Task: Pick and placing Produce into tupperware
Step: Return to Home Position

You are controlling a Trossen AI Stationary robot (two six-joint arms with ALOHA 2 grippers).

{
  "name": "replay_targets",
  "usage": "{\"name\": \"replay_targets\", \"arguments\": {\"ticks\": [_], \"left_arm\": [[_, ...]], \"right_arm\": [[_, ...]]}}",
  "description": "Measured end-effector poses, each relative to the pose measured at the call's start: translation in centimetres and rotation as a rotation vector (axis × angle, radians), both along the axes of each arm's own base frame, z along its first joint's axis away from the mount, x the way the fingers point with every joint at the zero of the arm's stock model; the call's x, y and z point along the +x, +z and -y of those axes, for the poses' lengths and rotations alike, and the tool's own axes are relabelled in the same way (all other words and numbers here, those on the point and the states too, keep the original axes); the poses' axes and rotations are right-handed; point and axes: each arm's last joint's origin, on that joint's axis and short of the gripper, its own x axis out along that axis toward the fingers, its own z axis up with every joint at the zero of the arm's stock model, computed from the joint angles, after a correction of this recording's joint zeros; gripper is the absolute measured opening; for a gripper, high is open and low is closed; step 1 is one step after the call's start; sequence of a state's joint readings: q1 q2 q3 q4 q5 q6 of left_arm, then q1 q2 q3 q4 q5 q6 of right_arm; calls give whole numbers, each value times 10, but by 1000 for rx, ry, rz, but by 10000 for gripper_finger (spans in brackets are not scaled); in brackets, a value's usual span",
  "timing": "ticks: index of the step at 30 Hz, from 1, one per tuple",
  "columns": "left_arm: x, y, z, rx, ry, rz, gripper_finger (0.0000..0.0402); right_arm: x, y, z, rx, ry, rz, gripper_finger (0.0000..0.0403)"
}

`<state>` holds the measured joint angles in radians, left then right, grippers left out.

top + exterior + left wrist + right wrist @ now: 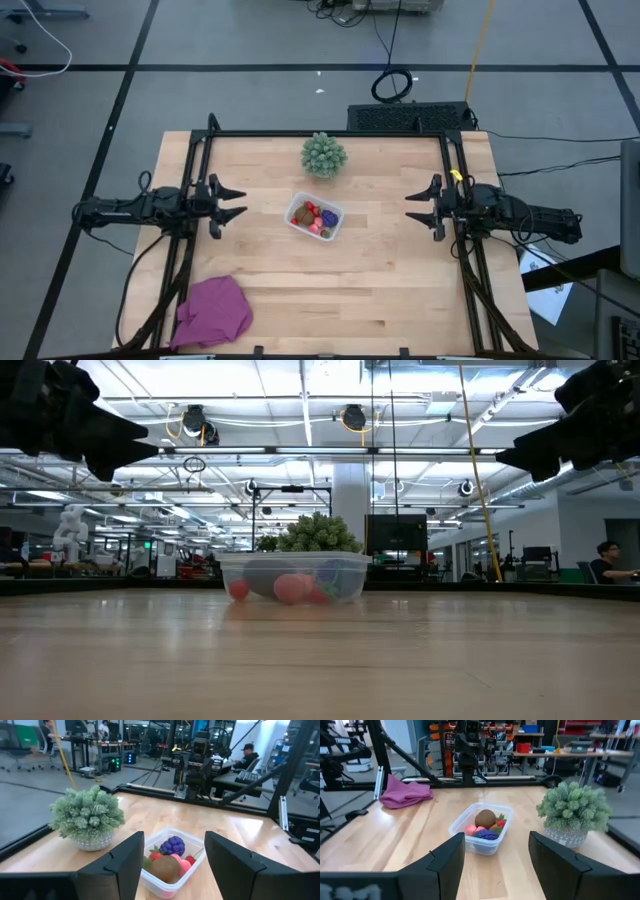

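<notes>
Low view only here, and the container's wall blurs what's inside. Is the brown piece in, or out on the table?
Observer: In. The left wrist view shows the brown oval piece lying in the tupperware beside the purple piece.
Operator: Any produce loose outside it?
Observer: None in the high view; outside the tupperware sit only the green potted plant and the magenta cloth.
Operator: And the pincers?
Observer: Left pincer and right pincer are both open, on opposite sides of the tupperware, facing it.
</notes>
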<state>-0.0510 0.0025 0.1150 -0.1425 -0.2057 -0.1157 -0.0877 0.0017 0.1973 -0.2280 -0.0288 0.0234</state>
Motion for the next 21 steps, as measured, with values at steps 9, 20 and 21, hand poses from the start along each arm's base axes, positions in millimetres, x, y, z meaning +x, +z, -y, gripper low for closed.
{"name": "replay_targets", "arguments": {"ticks": [9,20,21], "left_arm": [[0,-4,1,-180,-13,-15,214],[0,-4,1,-173,-13,-16,214],[0,-4,1,-173,-13,-16,214]], "right_arm": [[0,3,0,159,-15,37,208],[0,3,0,196,-18,39,208],[0,3,0,196,-18,39,208]]}}
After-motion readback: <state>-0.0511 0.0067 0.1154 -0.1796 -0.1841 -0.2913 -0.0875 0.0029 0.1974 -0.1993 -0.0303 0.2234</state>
